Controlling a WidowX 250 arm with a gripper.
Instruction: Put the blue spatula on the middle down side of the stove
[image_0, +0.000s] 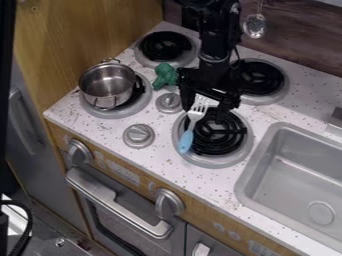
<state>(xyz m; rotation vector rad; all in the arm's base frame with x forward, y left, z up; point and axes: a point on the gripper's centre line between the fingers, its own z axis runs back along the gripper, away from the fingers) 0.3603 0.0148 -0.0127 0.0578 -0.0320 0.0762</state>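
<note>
the gripper (211, 102) is positioned above the front right burner (247, 145) of the toy stove, pointing downward. its state is open: the two fingers stand apart, and the slotted head of the blue-handled spatula (186, 140) is visible in the gap between them. contact between fingers and spatula cannot be determined. the spatula lies at a slant across the left part of the front right burner, head toward the rear, handle toward the front edge of the stove.

a metal pot (107, 85) with two wire handles is seated on the front left burner (120, 111). a green toy (165, 76) is located beside the rear left burner (165, 46), behind the upper control knob (169, 103). the lower control knob (139, 136) is mounted nearer the front edge. the rear right burner (259, 77) is behind the gripper. the grey sink (294, 167) is set into the speckled countertop (200, 176), right of the burners.
</note>
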